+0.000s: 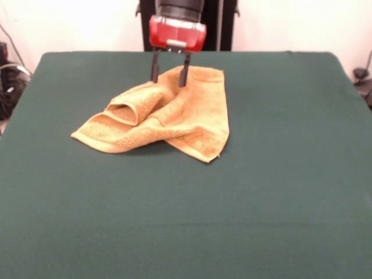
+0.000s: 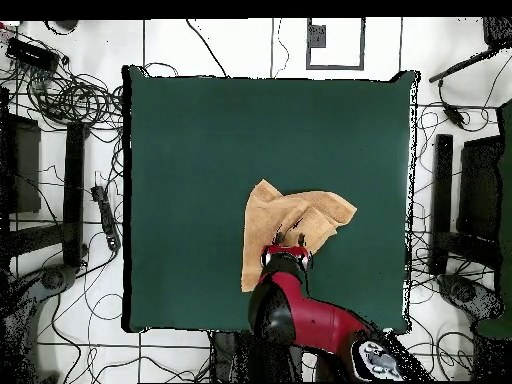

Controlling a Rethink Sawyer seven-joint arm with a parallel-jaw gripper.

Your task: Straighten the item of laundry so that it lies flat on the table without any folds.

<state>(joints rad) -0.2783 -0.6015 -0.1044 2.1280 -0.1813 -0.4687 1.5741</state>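
A mustard-yellow towel (image 1: 168,113) lies crumpled on the far half of a green-covered table (image 1: 261,192), a little left of centre in the front view. Its right part rests flat, with one corner pointing toward the near edge, while the left part is bunched into a rolled fold that opens toward the left and tapers to a flattened point on the cloth.

The robot's red and black arm (image 2: 300,315) reaches down from the far side. Its claw (image 1: 170,78) is released: two dark fingers (image 1: 154,67) stand apart, hanging below a red wrist block. Their tips sit at the towel's far edge, the left one just beside the raised fold and the right one over the flat cloth. Whether the tips press into the fabric cannot be told from the front view.

From overhead, the towel (image 2: 290,225) shows as an uneven shape right of the table's middle and toward the robot's side, with one long strip running down toward the robot's base and a wider flap spreading to the right. The claw (image 2: 289,243) sits over the towel's edge nearest the robot. Cables (image 2: 70,100) and dark stands (image 2: 72,190) crowd the tiled floor around the table (image 2: 190,150).
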